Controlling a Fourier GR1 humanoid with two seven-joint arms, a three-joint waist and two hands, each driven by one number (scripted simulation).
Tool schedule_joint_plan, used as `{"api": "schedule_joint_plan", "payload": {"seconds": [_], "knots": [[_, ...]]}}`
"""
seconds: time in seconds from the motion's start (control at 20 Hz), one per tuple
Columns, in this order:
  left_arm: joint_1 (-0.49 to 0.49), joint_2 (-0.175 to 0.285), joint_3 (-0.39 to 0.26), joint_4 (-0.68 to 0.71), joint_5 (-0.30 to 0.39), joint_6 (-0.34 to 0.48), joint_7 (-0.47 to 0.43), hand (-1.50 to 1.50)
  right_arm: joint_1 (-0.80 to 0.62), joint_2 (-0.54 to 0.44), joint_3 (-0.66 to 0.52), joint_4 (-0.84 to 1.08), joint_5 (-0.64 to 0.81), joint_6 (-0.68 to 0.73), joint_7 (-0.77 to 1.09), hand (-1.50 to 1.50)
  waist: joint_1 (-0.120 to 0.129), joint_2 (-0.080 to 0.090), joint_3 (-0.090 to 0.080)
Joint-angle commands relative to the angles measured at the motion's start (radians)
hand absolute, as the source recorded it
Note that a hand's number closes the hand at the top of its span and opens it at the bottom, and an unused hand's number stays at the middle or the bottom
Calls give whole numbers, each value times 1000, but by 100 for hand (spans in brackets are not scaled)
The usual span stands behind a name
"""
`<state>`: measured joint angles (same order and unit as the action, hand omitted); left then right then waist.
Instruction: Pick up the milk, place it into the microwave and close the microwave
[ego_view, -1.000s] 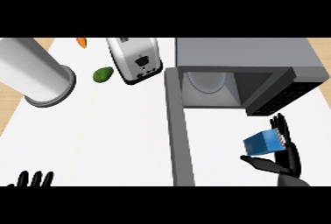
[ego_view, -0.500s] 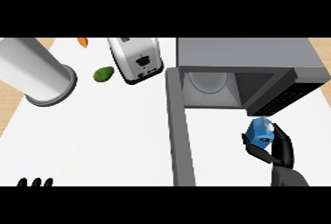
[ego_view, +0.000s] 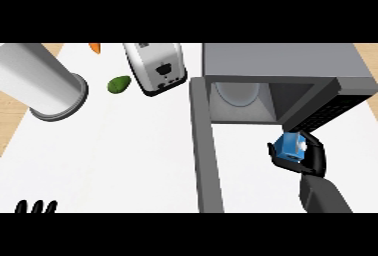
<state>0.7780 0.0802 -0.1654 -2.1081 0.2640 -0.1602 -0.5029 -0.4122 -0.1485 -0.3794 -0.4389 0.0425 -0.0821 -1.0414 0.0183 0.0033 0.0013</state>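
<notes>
**Milk at the microwave mouth: check alignment before insertion**

Your right hand (ego_view: 308, 161) is curled round the milk (ego_view: 289, 146), fingers and thumb closed on the blue carton. The carton is held off the worktop (ego_view: 111, 150), just in front of the microwave (ego_view: 284, 60), near the opening's right side and close beneath the dark control panel (ego_view: 325, 112).

The cavity (ego_view: 247, 107) lies farther from you and to your left of the carton. Judge the coming move as a forward travel with a leftward shift, to keep clear of the panel's corner. The door (ego_view: 207, 160) stands open along the left of the opening, running toward the worktop's near edge. The carton sits tilted; you cannot tell its long axis with confidence.

Your left hand (ego_view: 37, 206) rests at the near left corner, well apart from the milk, fingers straight.

Hidden or unclear:
- The fingers cover the carton's lower part.
- The panel cuts off the cavity's right wall.
- Only the left hand's fingertips show.
</notes>
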Motion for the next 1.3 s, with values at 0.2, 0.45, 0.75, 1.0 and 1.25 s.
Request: {"api": "schedule_joint_plan", "payload": {"seconds": [0.2, 0.45, 0.75, 1.0, 1.25], "knots": [[43, -7, -25, -1, -24, -15, -44, -150, -146, 21, -3, 116, 6, -14, -64, 150, 13, 2, 1], [-3, -23, -32, 29, -38, 10, -31, -150, -59, 35, 45, -30, 7, 10, -33, 150, -14, -5, -1], [96, 6, -43, -22, -24, -31, -54, -150, 96, 94, 131, -310, 19, -18, 66, 150, -21, -10, -2], [85, 14, -44, -30, -7, -32, -26, -150, 292, 108, 217, -619, 35, -15, 248, 150, -31, -11, -3], [132, -4, -72, -87, -26, -14, -45, -150, 401, 81, 276, -905, -14, 102, 418, 150, -24, -11, -3]]}}
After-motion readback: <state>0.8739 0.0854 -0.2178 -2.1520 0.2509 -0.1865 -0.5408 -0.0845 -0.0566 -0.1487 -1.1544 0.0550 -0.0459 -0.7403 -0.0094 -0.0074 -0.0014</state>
